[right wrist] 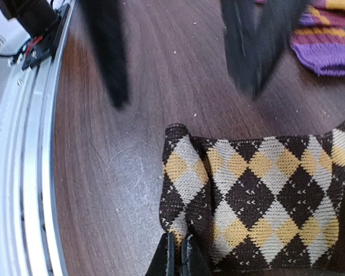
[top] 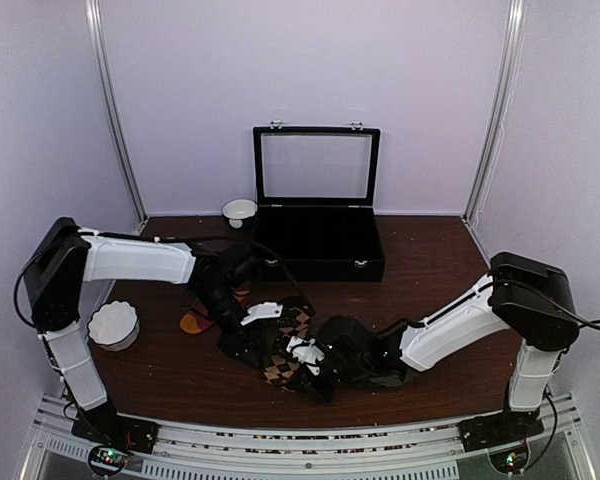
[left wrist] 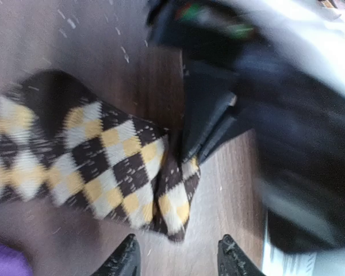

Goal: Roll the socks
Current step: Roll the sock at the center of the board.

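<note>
You are holding the brown diamond sock [right wrist: 259, 201] with your right claw [right wrist: 178, 256]: its two fingers are pressing together on a corner of the sock's folded end, with only thin fabric between them and no gap showing. The sock is lying flat on the dark wooden table [top: 430, 260], toward the near edge and roughly midway between your two arms, its tan and cream diamonds facing up and one end doubled over into a short fold. Your left claw [left wrist: 178, 261] is standing partly open, its fingers clearly apart and gripping nothing. It is hovering just off that same folded end, and the blur is keeping you from telling whether a fingertip is brushing the fabric. The striped sock [right wrist: 325, 43], purple and orange bands with an orange toe, is lying near the brown one on its left side, and your left arm is covering part of it in the overhead view. Also on the table: a black box [top: 320, 268] is sitting at the back centre with its glass lid standing upright, a small white bowl [top: 239, 210] is resting just left of the box, and a fluted white bowl [top: 113, 325] is sitting near the left edge beside your left arm. A metal rail [right wrist: 23, 172] is running along the near edge of the table
</note>
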You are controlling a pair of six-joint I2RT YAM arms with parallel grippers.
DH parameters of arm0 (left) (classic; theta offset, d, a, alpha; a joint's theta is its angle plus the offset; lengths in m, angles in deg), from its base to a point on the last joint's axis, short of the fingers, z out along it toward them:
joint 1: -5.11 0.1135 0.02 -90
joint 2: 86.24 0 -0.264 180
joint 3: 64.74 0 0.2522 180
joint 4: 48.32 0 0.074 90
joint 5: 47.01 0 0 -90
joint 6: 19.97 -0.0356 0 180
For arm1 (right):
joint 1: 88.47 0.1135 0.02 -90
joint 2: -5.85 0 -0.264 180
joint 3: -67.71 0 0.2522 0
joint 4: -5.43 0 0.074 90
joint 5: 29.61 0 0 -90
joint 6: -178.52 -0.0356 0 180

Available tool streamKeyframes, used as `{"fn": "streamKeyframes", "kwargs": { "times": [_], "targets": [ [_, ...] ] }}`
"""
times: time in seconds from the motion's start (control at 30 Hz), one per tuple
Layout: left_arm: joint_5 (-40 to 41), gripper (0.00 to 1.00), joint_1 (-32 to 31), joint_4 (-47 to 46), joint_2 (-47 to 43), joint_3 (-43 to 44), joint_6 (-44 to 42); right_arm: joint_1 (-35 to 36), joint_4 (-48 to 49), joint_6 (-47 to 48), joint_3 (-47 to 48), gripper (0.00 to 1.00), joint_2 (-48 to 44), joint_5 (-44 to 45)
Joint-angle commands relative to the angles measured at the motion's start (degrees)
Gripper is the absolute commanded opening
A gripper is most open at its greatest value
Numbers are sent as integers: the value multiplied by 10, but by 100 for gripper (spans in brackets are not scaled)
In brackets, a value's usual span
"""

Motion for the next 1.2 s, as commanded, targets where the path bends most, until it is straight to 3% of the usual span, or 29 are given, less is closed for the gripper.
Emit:
{"fn": "streamKeyframes", "kwargs": {
  "times": [0.0, 0.17, 0.37, 0.77, 0.97, 1.17],
  "targets": [
    [26, 49, 3, -113, -73, -54, -17, -24, -21, -110, -16, 0, 30, -55],
    [15, 46, -9, -129, -76, -81, -36, -51, 20, -189, -36, 0, 48, -98],
    [81, 44, -65, -146, -66, -99, -65, -81, 45, -250, -54, 0, 80, -128],
    [147, 42, -94, -159, -32, -76, -117, -97, 39, -259, -71, 0, 101, -159],
    [143, 22, -104, -157, -13, -74, -120, -97, 33, -262, -63, 0, 106, -168],
    [119, 3, -104, -149, 10, -54, -92, -98, 41, -265, -70, 10, 89, -158]
  ]
}}
